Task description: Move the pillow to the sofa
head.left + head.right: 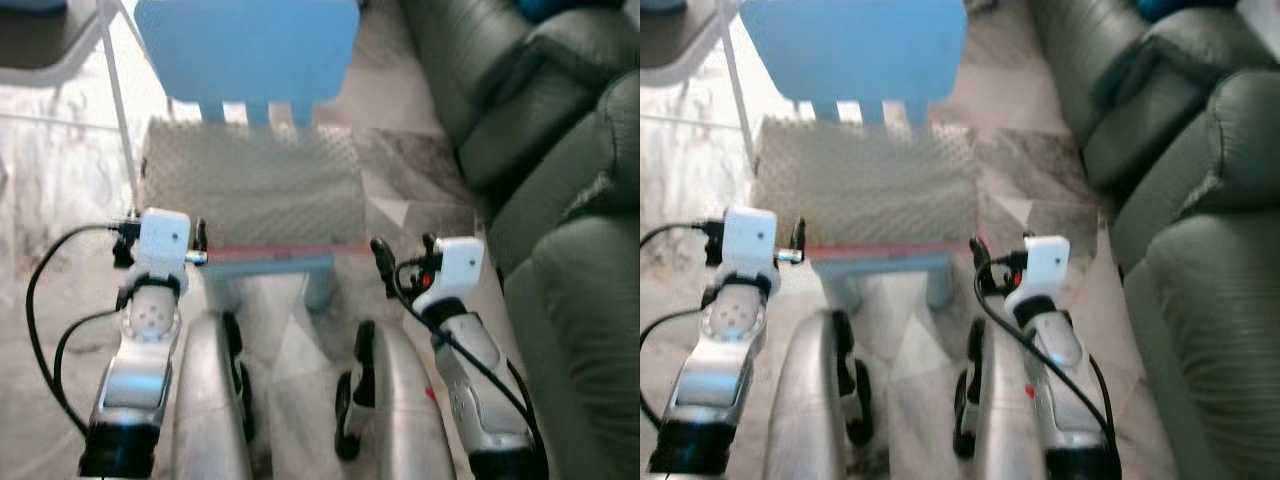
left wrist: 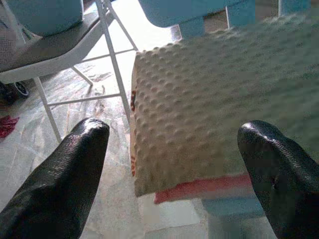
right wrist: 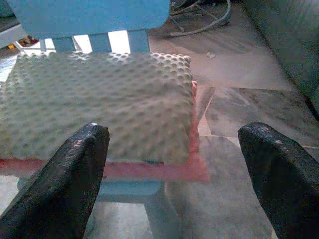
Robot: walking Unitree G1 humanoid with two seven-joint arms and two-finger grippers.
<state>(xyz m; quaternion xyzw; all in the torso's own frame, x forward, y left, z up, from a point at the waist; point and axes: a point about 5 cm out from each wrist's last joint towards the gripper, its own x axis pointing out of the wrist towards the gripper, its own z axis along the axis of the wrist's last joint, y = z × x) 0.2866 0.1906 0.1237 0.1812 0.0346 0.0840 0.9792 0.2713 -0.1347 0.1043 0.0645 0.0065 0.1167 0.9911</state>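
Pillow on blue chair; left gripper, right gripper fingers wide apart, empty; best squeeze both ends evenly, then lift toward sofa.

- Pillow lying on the seat of a small chair, directly ahead, with the chair's backrest behind it.
- Sofa standing to the right, well apart from the pillow.
- Another chair standing at far left, beside the small chair.
- Left claw spread before the pillow's left front corner.
- Right claw spread before its right front corner.
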